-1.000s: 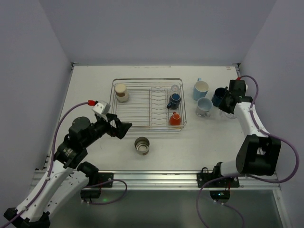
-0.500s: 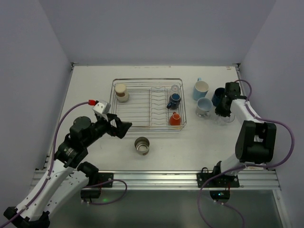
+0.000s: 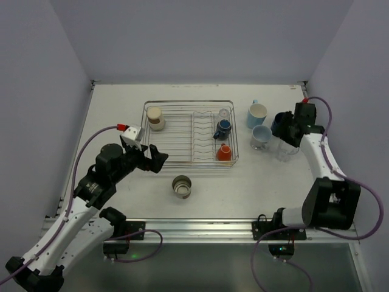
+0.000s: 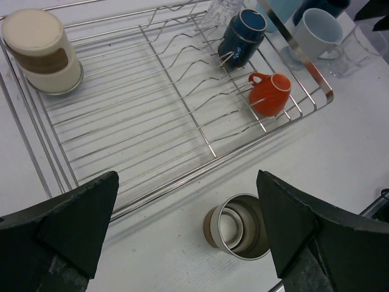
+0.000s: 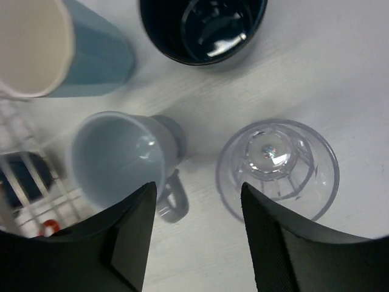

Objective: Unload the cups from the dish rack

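Four cups in rack: cream cup with brown band (image 4: 39,52) upside down at the far left corner; small dark blue cup (image 4: 242,39) and small orange cup (image 4: 270,92) tilted on the wavy slot wires at the right end; rack glass (image 3: 224,114) at the far right corner, pose hard to read.
Five on worktop: metallic cup (image 3: 182,186) just in front of the dish rack (image 4: 298,53); light blue mug (image 3: 257,114), pale blue mug (image 5: 121,161), navy mug (image 5: 203,27) and clear glass (image 5: 276,167) grouped right of the rack.
Right end effector (image 5: 197,243): wide, holding nothing; hangs over the gap between clear glass and pale blue mug. The glass stands free, near the mug's handle but apart.
Left end effector (image 4: 187,201): wide, empty; hovers at the rack's near rail, behind and left of the metallic cup.
Step (judged): right arm clears the unloaded group, then goes to the rack's right end.
Method: rise straight up before swinging, since both fingers overhang cups.
Next pick (judged): small orange cup, nearest the right arm; close across the body, not the handle, and lift clear of the wires before moving sideways.
Risk: a wire catching the rim and dragging the rack.
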`<state>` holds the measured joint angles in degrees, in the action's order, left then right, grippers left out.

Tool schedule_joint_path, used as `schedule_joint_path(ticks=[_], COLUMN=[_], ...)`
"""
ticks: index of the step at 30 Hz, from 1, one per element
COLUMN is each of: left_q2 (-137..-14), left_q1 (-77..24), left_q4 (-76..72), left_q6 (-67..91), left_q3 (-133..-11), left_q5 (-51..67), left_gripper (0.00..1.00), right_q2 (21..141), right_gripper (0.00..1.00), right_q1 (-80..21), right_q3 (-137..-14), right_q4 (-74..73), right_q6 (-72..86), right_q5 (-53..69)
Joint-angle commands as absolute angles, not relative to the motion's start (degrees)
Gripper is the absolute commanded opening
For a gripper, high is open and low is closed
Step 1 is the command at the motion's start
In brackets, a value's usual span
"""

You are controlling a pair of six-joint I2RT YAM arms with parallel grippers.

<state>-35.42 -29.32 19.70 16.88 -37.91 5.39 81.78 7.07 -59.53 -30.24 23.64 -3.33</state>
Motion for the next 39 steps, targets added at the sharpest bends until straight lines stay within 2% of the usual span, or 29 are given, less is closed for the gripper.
schedule_joint_path(ticks=[1, 3, 7, 13, 18, 25, 39], left_q2=[-37.6, -39.8, -45.2, -61.1, -75.3, -91.3, -100.6], left_q1=[-29.1, -29.1, -29.1, -29.1, -27.4, -24.6, -20.5], left_q4=[21.0, 21.3, 20.7, 17.1, 14.8, 7.2, 4.0], left_q6=[17.5, 18.4, 20.9, 21.7, 20.7, 19.3, 17.4], left_q3=[-43.4, -45.3, -50.8, -56.9, -64.7, -70.1, -74.0], left_q5=[1.9, 1.5, -1.6, -13.0, -21.4, -26.5, -27.5], left_gripper=[1.0, 1.0, 1.0, 1.0, 1.0, 1.0, 1.0], right_q2=[69.7, 64.7, 48.7, 38.5, 34.4, 30.7, 28.8], right_gripper=[0.62, 0.67, 0.68, 0.69, 0.69, 0.69, 0.69], right_q1=[6.7, 6.2, 4.7, -3.9, -9.9, -11.0, -11.6], right_q3=[-59.7, -57.6, -50.0, -40.2, -34.9, -29.3, -29.3], right_q4=[-29.0, -27.6, -18.9, -13.3, -8.6, -6.3, -6.6], right_q6=[25.1, 26.1, 29.2, 32.5, 33.9, 34.0, 33.7], right_q5=[1.7, 4.9, 13.8, 22.5, 26.4, 31.5, 35.2])
